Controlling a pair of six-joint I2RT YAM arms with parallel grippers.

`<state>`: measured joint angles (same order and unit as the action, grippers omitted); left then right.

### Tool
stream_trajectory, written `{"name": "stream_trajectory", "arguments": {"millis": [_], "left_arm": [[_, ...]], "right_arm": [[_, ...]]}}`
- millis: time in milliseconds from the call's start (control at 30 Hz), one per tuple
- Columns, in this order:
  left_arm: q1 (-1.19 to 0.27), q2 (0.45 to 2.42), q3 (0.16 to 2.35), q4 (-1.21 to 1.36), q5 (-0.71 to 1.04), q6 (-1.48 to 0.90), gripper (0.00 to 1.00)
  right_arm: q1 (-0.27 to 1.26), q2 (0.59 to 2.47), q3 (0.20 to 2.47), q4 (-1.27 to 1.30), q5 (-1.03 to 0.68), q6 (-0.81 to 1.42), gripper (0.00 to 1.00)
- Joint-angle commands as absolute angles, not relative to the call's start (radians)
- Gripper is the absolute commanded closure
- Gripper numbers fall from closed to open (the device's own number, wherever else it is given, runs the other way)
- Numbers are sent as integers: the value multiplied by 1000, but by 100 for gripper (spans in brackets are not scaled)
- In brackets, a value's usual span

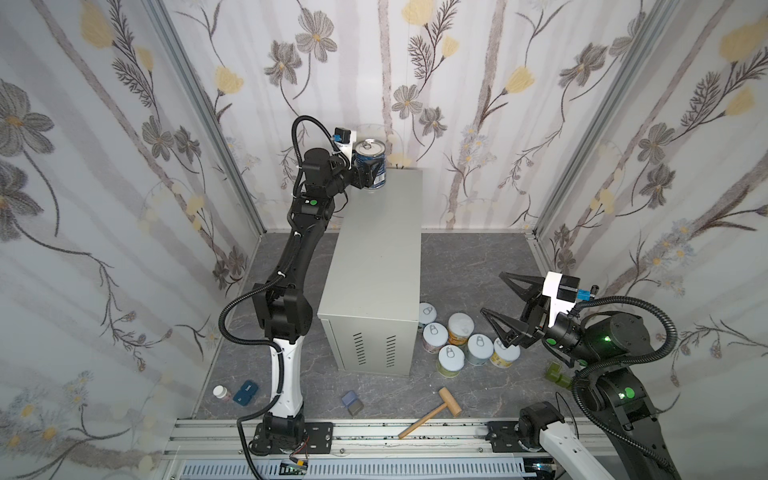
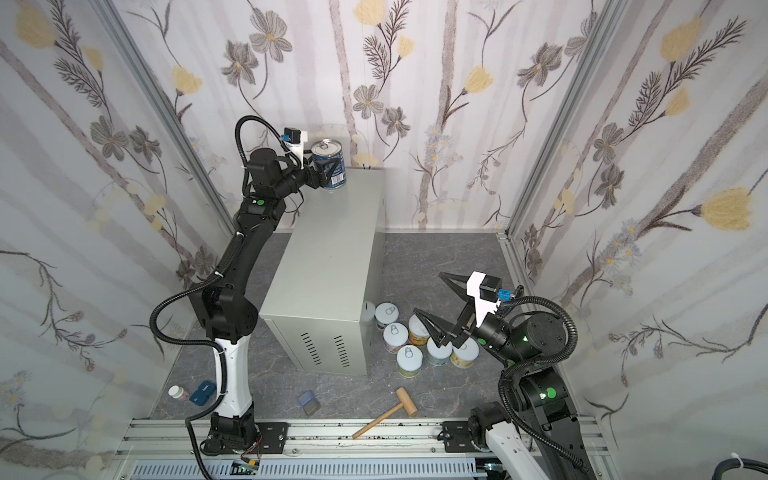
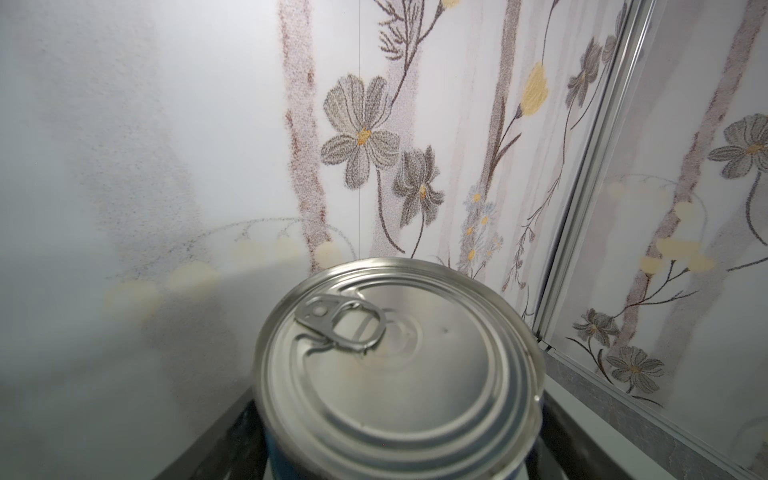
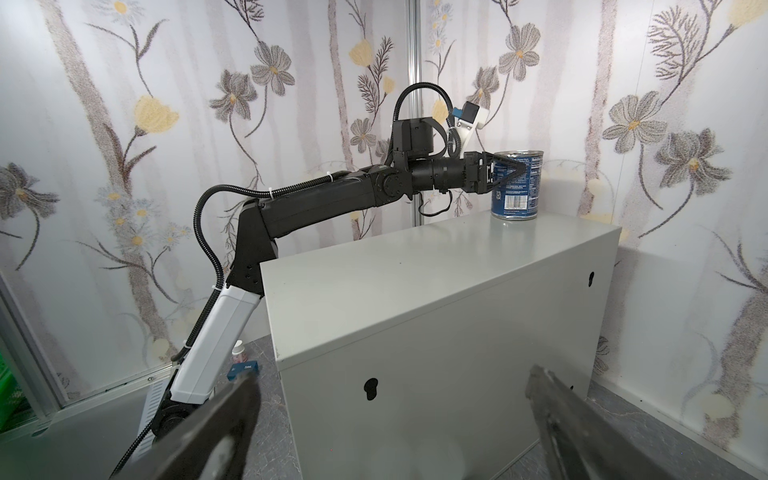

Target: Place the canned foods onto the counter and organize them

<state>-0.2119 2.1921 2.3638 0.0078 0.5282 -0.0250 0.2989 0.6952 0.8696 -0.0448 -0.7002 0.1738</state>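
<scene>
I set the blue can [image 1: 371, 156] on the bench [image 1: 374, 257] at its far left corner, left fingers [image 1: 365, 176] clamped on it. Next I should release cleanly. Right fingers [image 1: 505, 326], spread wide, hang over six cans [image 1: 459, 328] on the floor beside the bench's right side.

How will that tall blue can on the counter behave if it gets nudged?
Probably rigid: the blue can has metal walls and lid, so the left hand shouldn't dent it. Upright on its flat base on the counter, it should sit steady; tipped, it would roll. It stands near a far corner, so a push could drop it.
</scene>
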Motion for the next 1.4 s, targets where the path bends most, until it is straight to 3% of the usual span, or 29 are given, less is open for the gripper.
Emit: {"name": "stream_trajectory", "arguments": {"millis": [0,367,500,1000,1367], "left_arm": [[-219,2209,2365,-92,560,-37,24],[-218,2220,2370,-87,536,-30,19],[-219,2216,2374,-88,543,-35,0],[-201,2113,2363,-111,570,-61,0],[-199,1834,2143,-287,459,-4,0]], "right_arm": [[299,701,867,-15,-696,166,0],[299,695,858,-19,-696,164,0],[299,688,851,-14,-696,167,0],[301,686,836,6,-673,198,0],[301,845,952,-196,-346,273,0]]}}
